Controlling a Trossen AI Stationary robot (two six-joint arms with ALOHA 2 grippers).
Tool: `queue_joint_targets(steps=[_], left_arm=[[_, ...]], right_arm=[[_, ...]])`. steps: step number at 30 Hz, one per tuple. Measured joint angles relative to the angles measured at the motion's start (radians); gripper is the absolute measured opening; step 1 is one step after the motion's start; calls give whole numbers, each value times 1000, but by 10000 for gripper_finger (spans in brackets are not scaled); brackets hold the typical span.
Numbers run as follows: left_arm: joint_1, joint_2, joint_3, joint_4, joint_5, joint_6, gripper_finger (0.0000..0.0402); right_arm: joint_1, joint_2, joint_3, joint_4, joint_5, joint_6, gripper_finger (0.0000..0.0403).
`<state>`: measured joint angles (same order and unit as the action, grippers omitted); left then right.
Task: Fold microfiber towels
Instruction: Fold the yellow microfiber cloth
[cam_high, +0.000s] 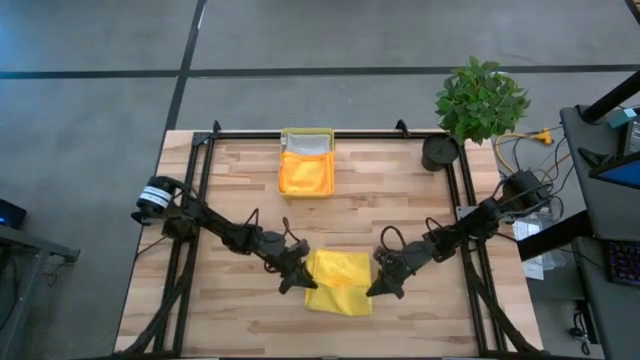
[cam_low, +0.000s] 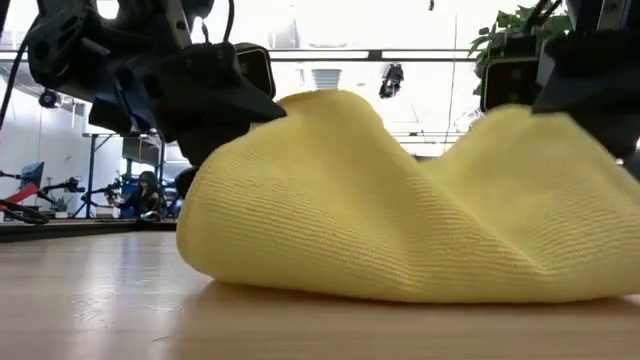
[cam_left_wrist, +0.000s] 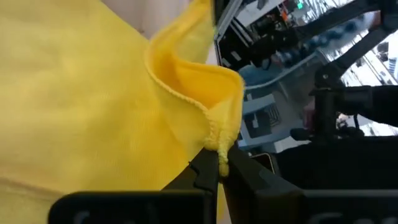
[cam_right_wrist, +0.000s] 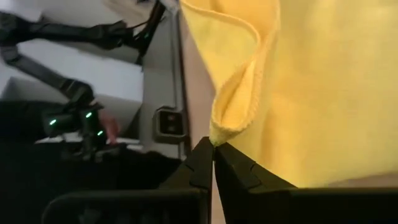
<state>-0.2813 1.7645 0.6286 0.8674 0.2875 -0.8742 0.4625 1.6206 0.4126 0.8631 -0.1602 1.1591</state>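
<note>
Both jaws are pinched tight, left gripper (cam_left_wrist: 219, 169) and right gripper (cam_right_wrist: 213, 157) each holding a corner of the yellow towel (cam_high: 339, 281) lying at the front middle of the table, so I should carry both corners across evenly

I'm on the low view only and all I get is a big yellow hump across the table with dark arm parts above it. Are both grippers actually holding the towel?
Observer: Yes. The left wrist view shows the left gripper shut on a corner of the yellow towel.
Operator: And the other side?
Observer: The right gripper is shut on another corner of it, seen in the right wrist view.
Operator: Where do they sit on the table?
Observer: From above, the left gripper is at the towel's left edge and the right gripper at its right edge, near the front.
Operator: Anything behind the hump?
Observer: A yellow tray at the far edge, holding an orange towel and a light grey towel.
</note>
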Motion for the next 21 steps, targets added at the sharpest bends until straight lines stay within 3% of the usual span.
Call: queue_joint_targets(steps=[14, 21], left_arm=[[0, -4, -60, -47, -88, 23, 0], [0, -26, -87, 20, -66, 60, 0]], right_arm=[[0, -45, -92, 5, 182, 11, 8], [0, -45, -93, -2, 223, 0, 8]])
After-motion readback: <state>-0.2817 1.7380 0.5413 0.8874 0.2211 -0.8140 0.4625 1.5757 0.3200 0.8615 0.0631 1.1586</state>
